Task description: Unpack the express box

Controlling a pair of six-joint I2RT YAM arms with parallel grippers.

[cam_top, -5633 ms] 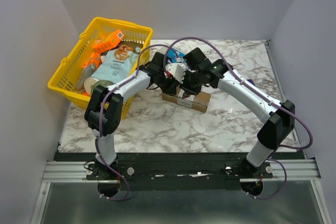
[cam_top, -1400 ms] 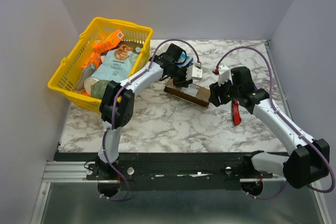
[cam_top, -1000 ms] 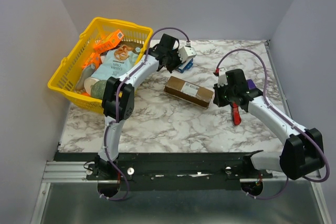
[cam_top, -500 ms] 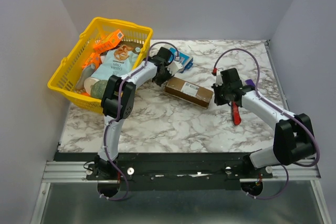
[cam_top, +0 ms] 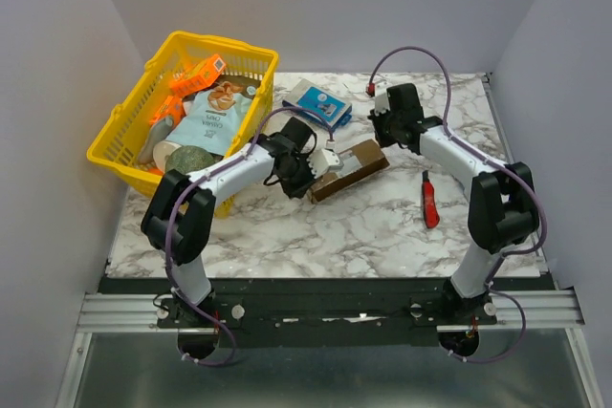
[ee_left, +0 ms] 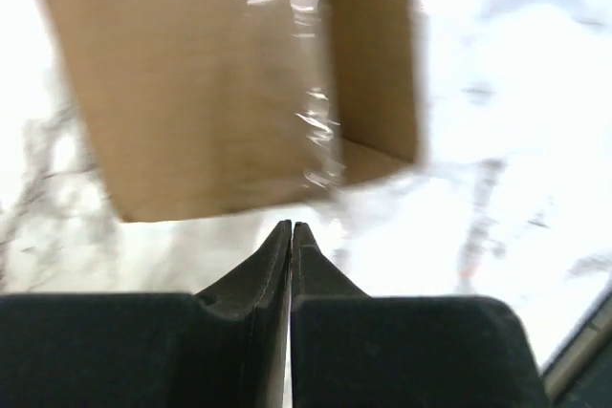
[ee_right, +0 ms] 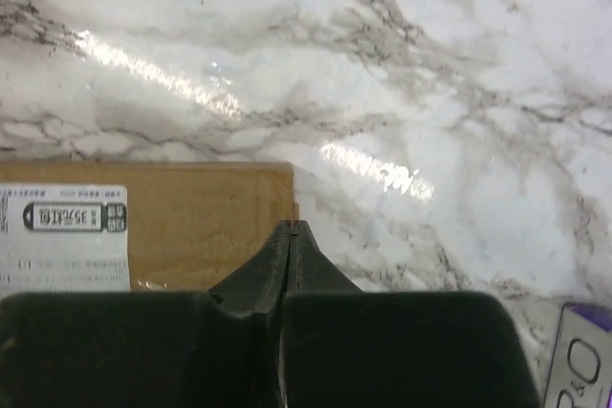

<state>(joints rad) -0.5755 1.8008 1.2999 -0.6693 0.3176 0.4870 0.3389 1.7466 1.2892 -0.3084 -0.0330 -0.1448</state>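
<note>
The left gripper (ee_left: 291,226), clenched on nothing, is held at the near end of the express box (cam_top: 352,165), laid aslant on the table (cam_top: 287,226) (tape (ee_left: 316,121) seemingly uncut). The right gripper (ee_right: 290,226), likewise pinched empty, is at its far end. Positioning is judged in hand; slitting the tape is called for next. The print on the white label (ee_right: 62,234) cannot be read.

**My three cameras**

The top camera hangs high behind my bases, looking down over the whole table (cam_top: 287,226). My left wrist camera peers past my left gripper (ee_left: 291,226), close on one end of the express box (ee_left: 220,74); my right wrist camera, past my right gripper (ee_right: 290,226), sees its labelled end.
</note>
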